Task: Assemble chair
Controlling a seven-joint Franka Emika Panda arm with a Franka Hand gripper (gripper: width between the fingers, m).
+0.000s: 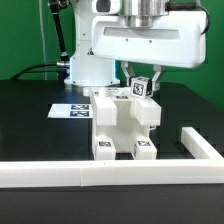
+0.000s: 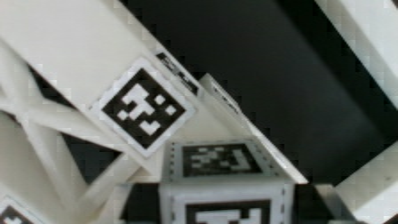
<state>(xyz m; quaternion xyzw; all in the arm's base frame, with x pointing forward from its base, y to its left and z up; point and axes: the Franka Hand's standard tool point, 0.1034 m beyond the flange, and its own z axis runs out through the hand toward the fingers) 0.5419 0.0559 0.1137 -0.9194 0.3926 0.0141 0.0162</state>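
Note:
The partly built white chair (image 1: 122,125) stands in the middle of the black table, close behind the front rail, with tags low on its front. My gripper (image 1: 141,84) hangs over its upper part, toward the exterior view's right, and is shut on a small white tagged chair piece (image 1: 141,89) that touches or sits just above the assembly. In the wrist view that tagged piece (image 2: 221,185) fills the space at my gripper (image 2: 221,208). Behind it are slanted white chair panels, one with a large tag (image 2: 143,105). The fingertips are mostly hidden there.
A long low white border rail (image 1: 100,176) runs along the front and turns back on the exterior view's right (image 1: 200,145). The marker board (image 1: 70,110) lies flat behind the chair on the exterior view's left. The robot's base (image 1: 85,65) stands at the back.

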